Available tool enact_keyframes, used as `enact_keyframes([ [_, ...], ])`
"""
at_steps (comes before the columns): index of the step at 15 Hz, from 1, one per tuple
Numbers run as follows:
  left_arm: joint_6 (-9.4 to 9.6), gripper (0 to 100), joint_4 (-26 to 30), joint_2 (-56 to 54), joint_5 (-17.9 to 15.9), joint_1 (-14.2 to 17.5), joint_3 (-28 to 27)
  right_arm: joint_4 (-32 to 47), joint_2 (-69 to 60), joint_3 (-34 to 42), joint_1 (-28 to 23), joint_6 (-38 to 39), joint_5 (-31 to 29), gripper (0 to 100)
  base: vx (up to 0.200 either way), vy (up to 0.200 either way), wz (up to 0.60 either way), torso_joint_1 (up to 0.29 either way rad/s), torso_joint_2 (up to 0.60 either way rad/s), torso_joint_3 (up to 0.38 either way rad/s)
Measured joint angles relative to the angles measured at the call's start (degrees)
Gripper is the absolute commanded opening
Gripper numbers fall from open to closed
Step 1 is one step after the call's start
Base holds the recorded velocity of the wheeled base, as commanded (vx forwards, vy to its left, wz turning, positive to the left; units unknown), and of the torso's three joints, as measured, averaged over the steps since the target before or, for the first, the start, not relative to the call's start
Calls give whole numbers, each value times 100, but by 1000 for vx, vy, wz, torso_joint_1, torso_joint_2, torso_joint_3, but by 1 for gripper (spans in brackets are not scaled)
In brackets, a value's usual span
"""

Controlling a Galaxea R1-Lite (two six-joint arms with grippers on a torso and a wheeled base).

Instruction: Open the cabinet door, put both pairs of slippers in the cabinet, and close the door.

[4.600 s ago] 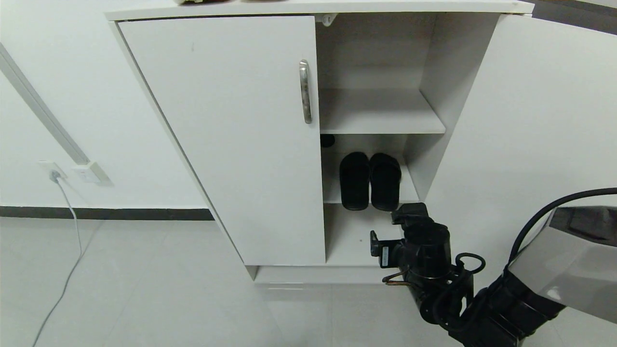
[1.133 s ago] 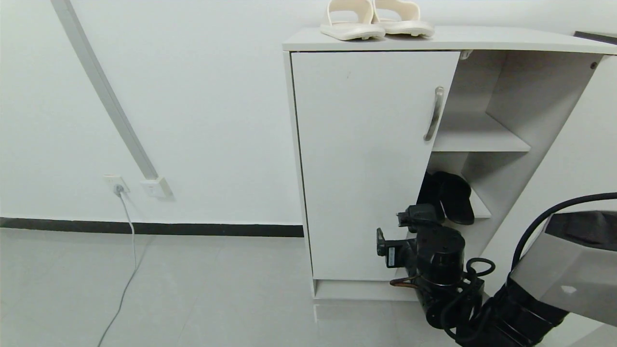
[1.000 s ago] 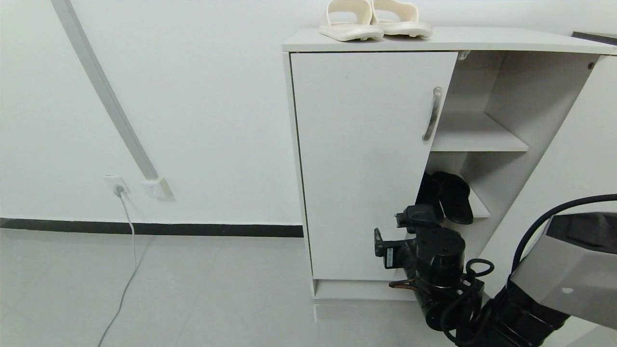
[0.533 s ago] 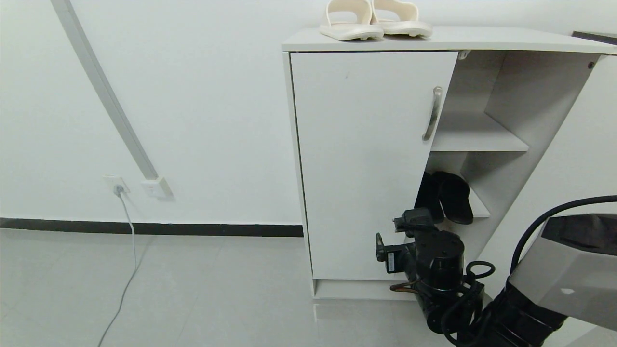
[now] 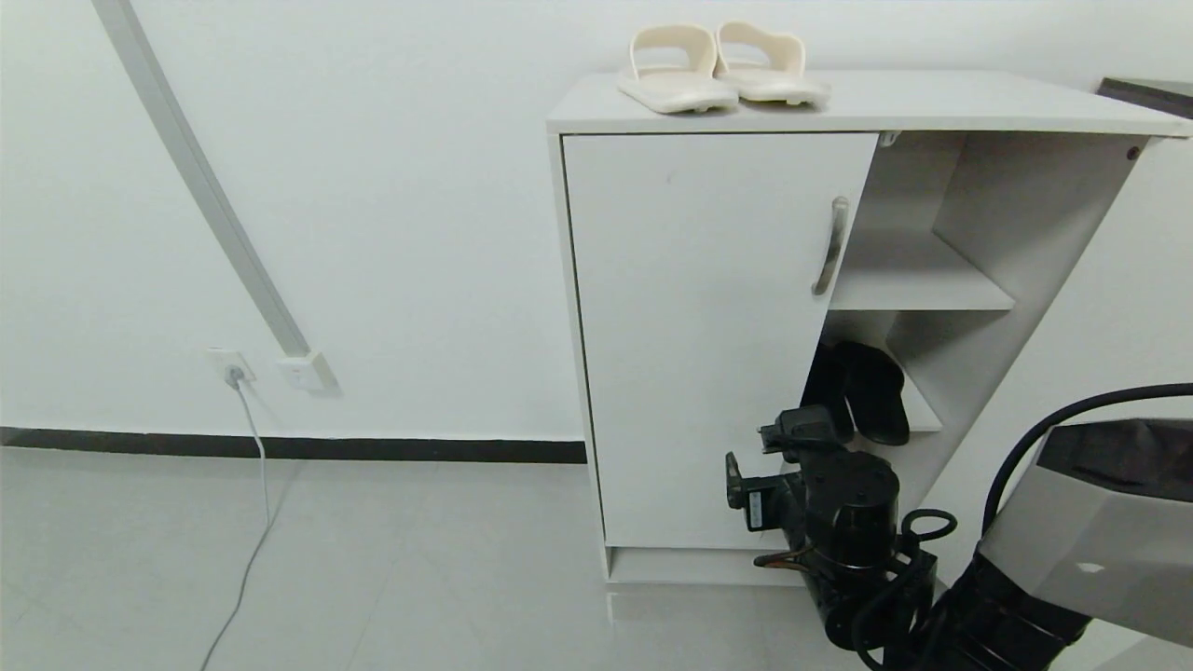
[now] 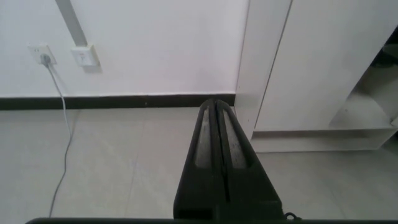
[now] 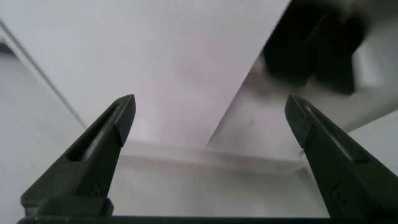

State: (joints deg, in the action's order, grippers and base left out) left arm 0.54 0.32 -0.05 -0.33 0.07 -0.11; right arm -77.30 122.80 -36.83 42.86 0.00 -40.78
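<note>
Cream slippers (image 5: 722,67), wide-strapped, sit paired atop the white cabinet (image 5: 708,326); black slippers (image 5: 867,391) lie inside it. The right pincer (image 7: 210,102) gapes wide, empty; the left pincer (image 6: 216,124) is pressed closed.

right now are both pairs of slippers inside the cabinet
No, the cream slippers lie on top of the cabinet, and the black slippers are the one pair inside it.

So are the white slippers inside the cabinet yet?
Out. The cream slippers sit on the cabinet top; only the black slippers lie on a shelf inside.
</note>
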Motion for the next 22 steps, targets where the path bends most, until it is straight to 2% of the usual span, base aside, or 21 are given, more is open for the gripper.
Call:
enact_keyframes([
  [11,0,0,1,0,-2,2,1,-150,2,37,-20,-44,9,100,0,0,0,122,-466,-344],
  [22,-2,0,1,0,-2,0,1,-152,0,41,-17,-51,0,100,0,0,0,207,-521,-318],
])
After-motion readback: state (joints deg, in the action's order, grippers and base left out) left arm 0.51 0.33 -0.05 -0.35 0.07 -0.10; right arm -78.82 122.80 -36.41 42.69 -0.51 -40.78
